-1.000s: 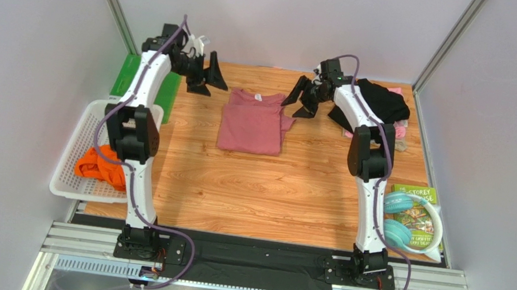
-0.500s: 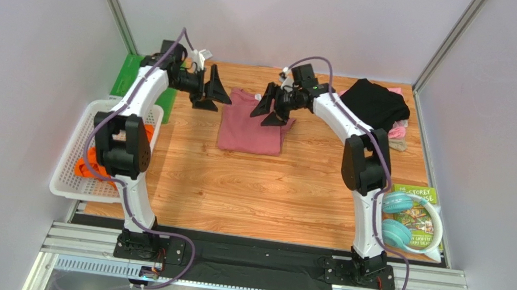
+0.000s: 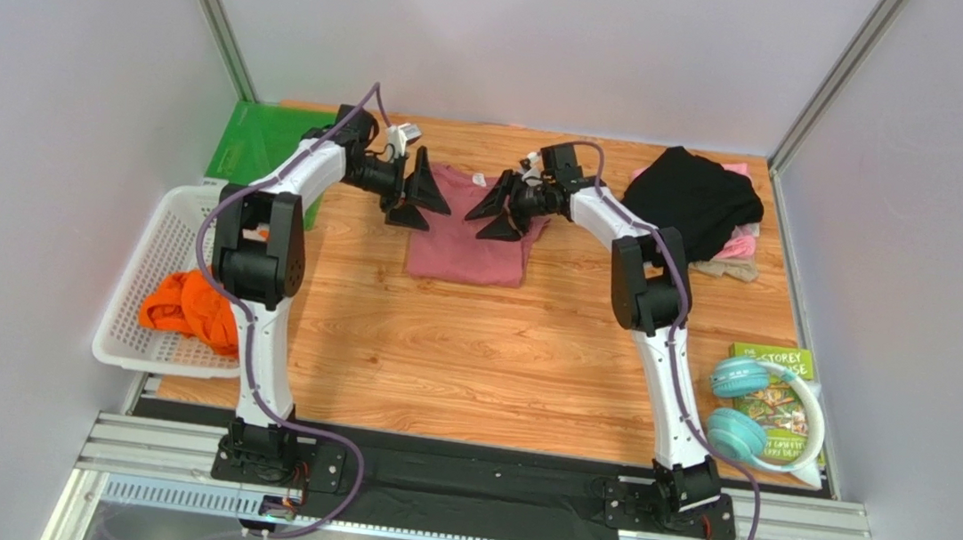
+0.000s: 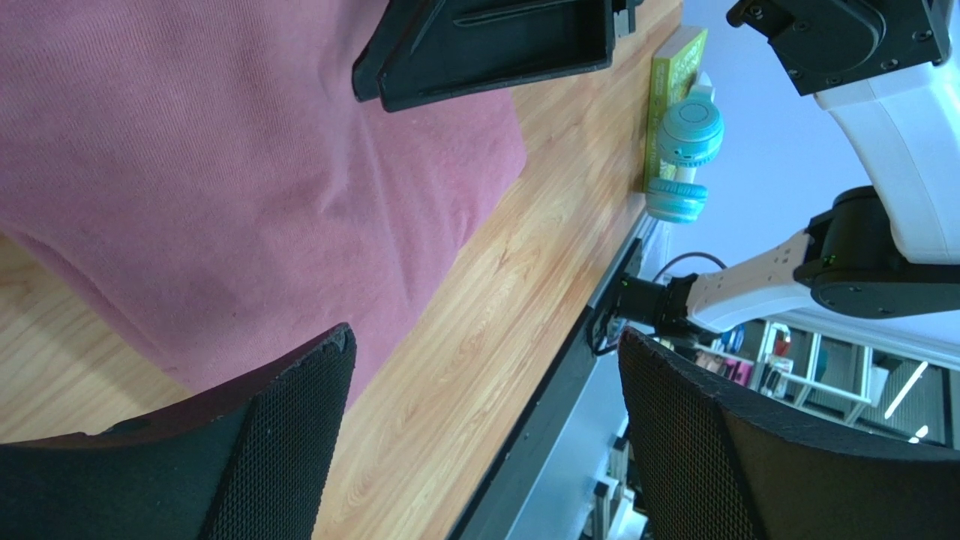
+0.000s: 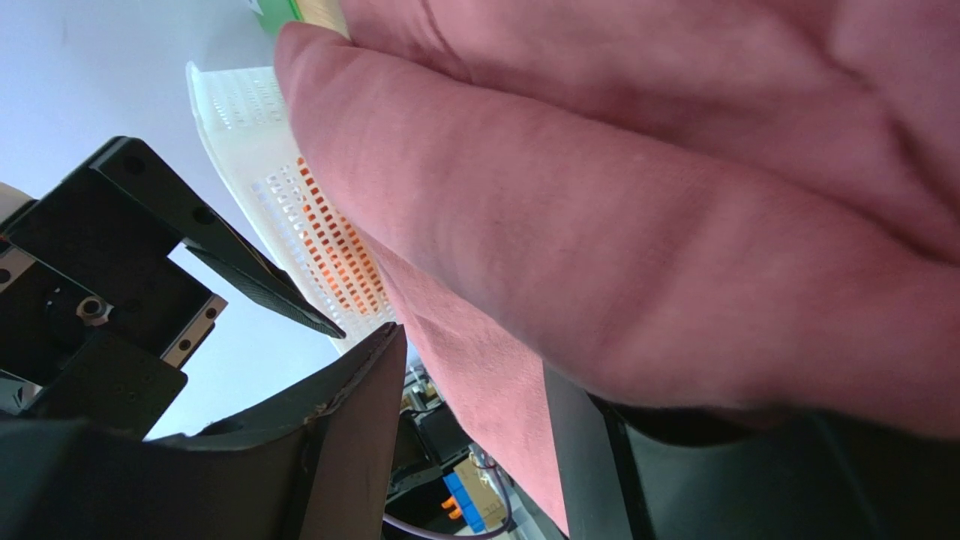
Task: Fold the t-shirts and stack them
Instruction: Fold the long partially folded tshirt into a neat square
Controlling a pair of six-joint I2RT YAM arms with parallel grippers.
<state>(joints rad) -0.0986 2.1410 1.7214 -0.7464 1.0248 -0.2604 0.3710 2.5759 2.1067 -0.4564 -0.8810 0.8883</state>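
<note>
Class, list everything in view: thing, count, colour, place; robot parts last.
rose t-shirt: 1, dusty rose, far middle
black t-shirt: 1, black, far right, heaped
pink t-shirt: 1, pale pink, partly under black t-shirt
orange t-shirt: 1, orange, in basket
basket: 1, white, left edge
board: 1, green, far left
headphones: 1, teal, on book
book: 1, green, near right
left gripper: 1, black, open, rose t-shirt's left
right gripper: 1, black, rose t-shirt's right

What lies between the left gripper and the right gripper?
The far part of the dusty-rose t-shirt lies between the left gripper and the right gripper, seen in the top view.
</note>
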